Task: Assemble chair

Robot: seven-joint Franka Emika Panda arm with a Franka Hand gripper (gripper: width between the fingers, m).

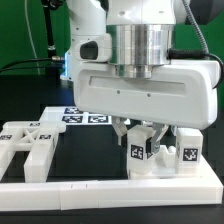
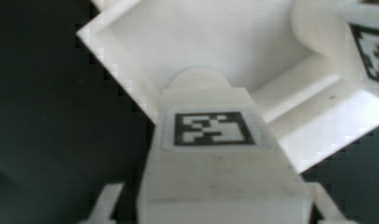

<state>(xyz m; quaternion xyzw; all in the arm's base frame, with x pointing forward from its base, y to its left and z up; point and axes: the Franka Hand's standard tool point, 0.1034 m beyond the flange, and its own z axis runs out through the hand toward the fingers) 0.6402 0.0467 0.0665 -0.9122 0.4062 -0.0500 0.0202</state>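
1. My two-finger end effector (image 1: 142, 130) points straight down over the black surface (image 1: 90, 150), toward the exterior view's right. Its fingers straddle a small white plastic chair post (image 1: 140, 152) bearing a black-and-white square tag. I cannot tell whether they press on it or merely flank it.
2. In the wrist view the chair post (image 2: 212, 135) fills the middle, tag facing the camera. Angular white plastic chair parts (image 2: 168, 50) lie beyond it.
3. Just beside the post, further to the exterior view's right, stands a second white tagged chair block (image 1: 190, 153). I cannot tell whether the two touch.
4. Well apart, at the exterior view's left, lies a white plastic chair piece (image 1: 28, 142) with leg-like bars.
5. A long white border rail (image 1: 100, 185) runs along the front. The marker board (image 1: 85, 116) lies flat behind.
6. I judge these pieces light, stiff and smooth, so likely slippery. I would grip the post squarely across two flat opposite sides, since an off-centre hold could let it twist.
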